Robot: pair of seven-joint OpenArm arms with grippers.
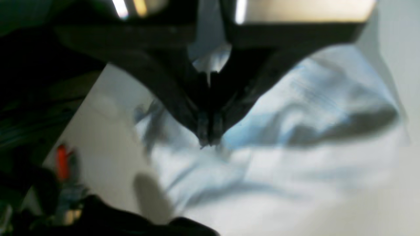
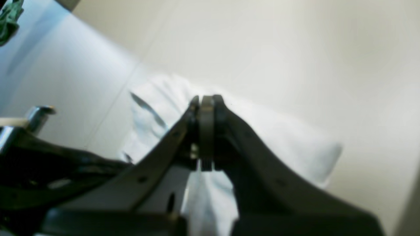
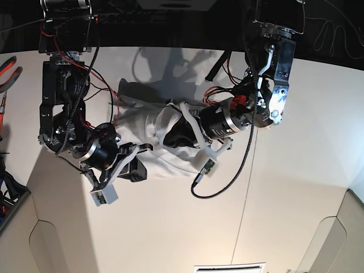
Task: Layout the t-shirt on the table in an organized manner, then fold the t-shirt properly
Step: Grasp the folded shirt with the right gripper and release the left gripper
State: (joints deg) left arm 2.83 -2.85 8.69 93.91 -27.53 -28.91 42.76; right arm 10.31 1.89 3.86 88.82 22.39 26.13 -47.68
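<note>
The white t-shirt (image 3: 156, 128) lies bunched near the far middle of the table (image 3: 170, 227), between the two arms — soft, matte cloth gathered in loose ridges rather than spread flat. In the base view its visible part forms a rough band running from below the left arm's wrist toward the right arm's claw, and both arms cover parts of it.

The left gripper (image 1: 209, 139) has its two dark, tapering fingers drawn together into a narrow V, the tips meeting with no gap between them. They sit right at the cloth, but the left wrist view is too blurred to tell whether fabric is pinched between the tips. Around them the t-shirt (image 1: 295, 108) shows broad, rounded folds with bluish shadows and one deep dark crease on the right.

The right gripper (image 2: 206, 131) is also closed: its grey, flat-sided fingers press against each other along a straight seam, with a pale strip visible in the line between them. White cloth hangs just below the closed fingers and the t-shirt (image 2: 288, 144) spreads behind them as a puffy, pillow-like mound with a rounded corner. Whether the fingers actually clamp the cloth cannot be told.

The table (image 2: 295, 49) is smooth and cream-white — a thin dark seam (image 3: 245, 187) crosses it in the base view.
</note>
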